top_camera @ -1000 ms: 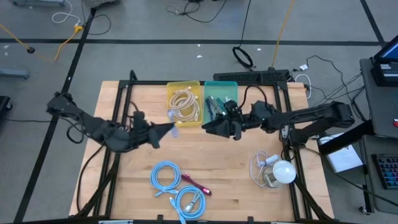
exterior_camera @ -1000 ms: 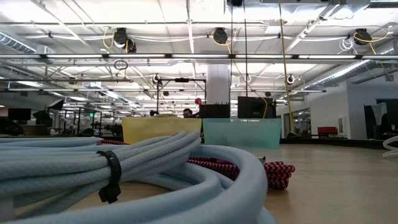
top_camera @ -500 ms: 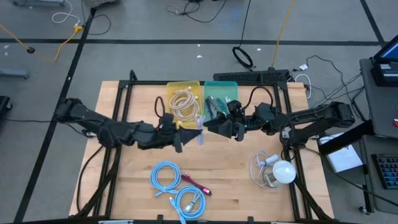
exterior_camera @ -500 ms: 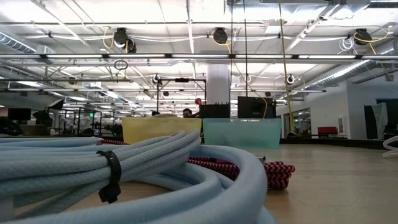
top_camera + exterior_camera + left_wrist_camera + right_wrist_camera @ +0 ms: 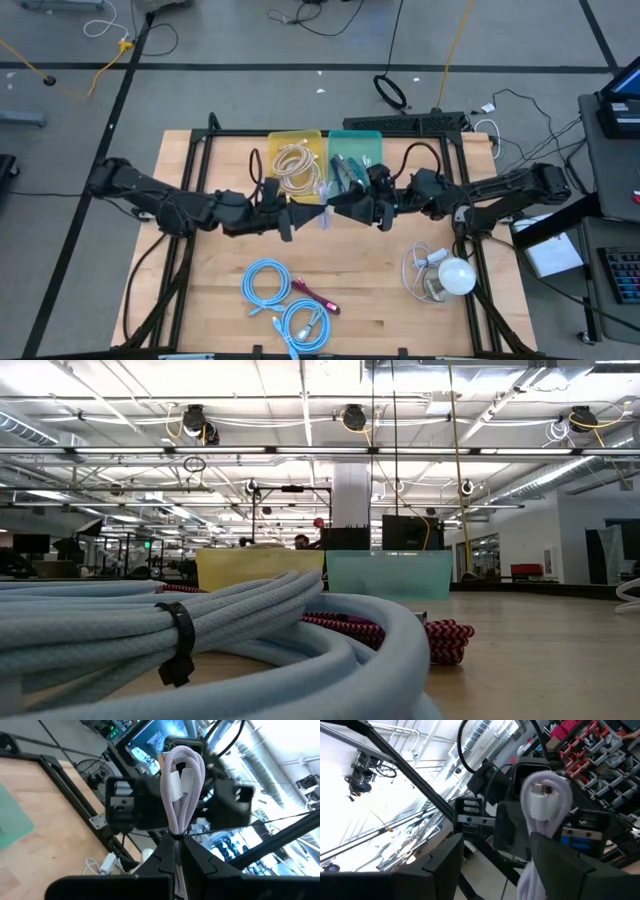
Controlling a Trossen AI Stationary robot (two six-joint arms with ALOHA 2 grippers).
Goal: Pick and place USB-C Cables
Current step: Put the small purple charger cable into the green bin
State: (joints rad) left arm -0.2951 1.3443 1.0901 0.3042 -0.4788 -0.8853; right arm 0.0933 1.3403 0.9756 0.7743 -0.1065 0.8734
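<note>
Left wrist view: my left gripper (image 5: 176, 851) pinches a short pale purple cable (image 5: 181, 790) upright | right gripper (image 5: 335, 207) faces it, fingers spread, likely for a handover | both meet near the yellow bin (image 5: 275, 142).

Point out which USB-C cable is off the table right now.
The short pale purple folded cable, pinched in the left gripper; the two light blue coils lie on the wooden table.
</note>
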